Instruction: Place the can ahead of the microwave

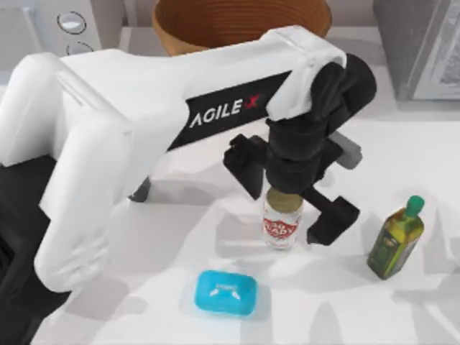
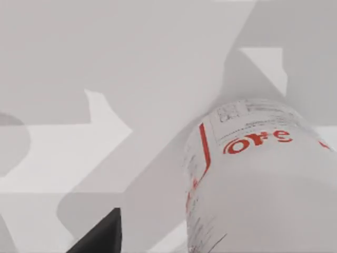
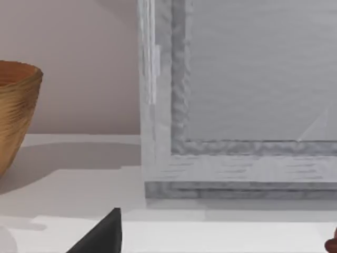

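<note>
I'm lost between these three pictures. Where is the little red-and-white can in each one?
Top view: the can stands just below centre, under the left gripper.
Left wrist view: the can looms close, at lower right.
Right wrist view: it is not there; a grey appliance and a wooden bowl are.
Shared landmark: the white table.

Left arm point(image 1: 144, 136) stretched across the table point(image 1: 144, 309), gripper point(image 1: 291, 205) straddling the upright can point(image 1: 282, 219), fingers spread to either side of it. Blue soap point(image 1: 226, 292) lying just in front of the can, green bottle point(image 1: 395, 241) well right. Microwave point(image 1: 68, 25) at back left, wooden bowl point(image 1: 241, 21) at back centre, darker grey appliance point(image 1: 420, 47) at back right.
</note>
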Tool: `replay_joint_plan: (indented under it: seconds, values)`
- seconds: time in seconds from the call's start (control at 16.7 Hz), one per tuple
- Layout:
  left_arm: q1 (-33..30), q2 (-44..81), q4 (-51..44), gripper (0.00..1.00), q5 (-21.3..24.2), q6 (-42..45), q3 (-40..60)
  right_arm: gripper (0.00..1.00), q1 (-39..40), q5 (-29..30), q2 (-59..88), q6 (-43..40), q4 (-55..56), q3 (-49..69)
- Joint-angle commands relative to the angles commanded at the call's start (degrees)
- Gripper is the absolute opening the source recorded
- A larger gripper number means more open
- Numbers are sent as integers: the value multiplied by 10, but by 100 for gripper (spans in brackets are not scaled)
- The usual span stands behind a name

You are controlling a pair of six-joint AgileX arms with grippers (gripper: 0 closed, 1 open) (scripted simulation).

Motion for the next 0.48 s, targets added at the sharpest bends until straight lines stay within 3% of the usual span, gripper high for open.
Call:
replay_joint_plan:
  seconds: [0.24,0.48]
  values:
    - [1,0,0,100,0,1,0,100,0,0,0,0,0,0]
    - [1,0,0,70,0,1,0,100,0,0,0,0,0,0]
